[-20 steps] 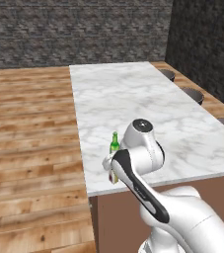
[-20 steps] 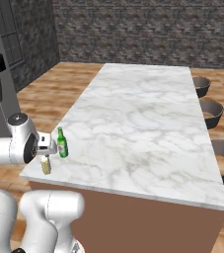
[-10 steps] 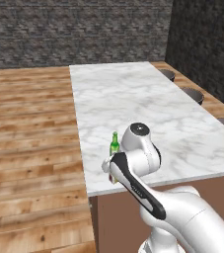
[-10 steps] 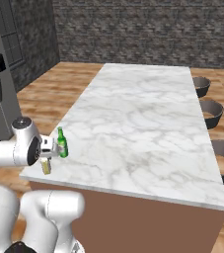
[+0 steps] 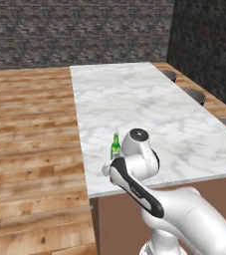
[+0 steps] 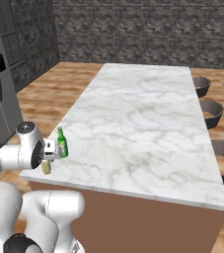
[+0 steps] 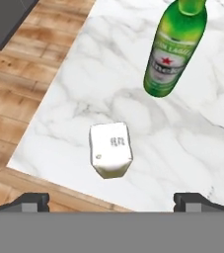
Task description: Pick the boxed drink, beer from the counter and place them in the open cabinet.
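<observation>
Counter [image 7: 133, 99]: hand-view carton [image 7: 110, 149] top

From my end the desk [image 7: 84, 94] is white marble with soft grey veining, sitting on a plain brown base. Just ahead of my pincer [image 7: 111, 200], whose tips are dark grey, the boxed drink [image 7: 110, 149] looks almost all white with tiny grey print on top. Further ahead and a bit right, the beer [image 7: 173, 50] is bright glossy green with a pale label, green lettering and a red star. The floor [image 7: 15, 99] off to the left is warm orange-brown wood planks.
</observation>
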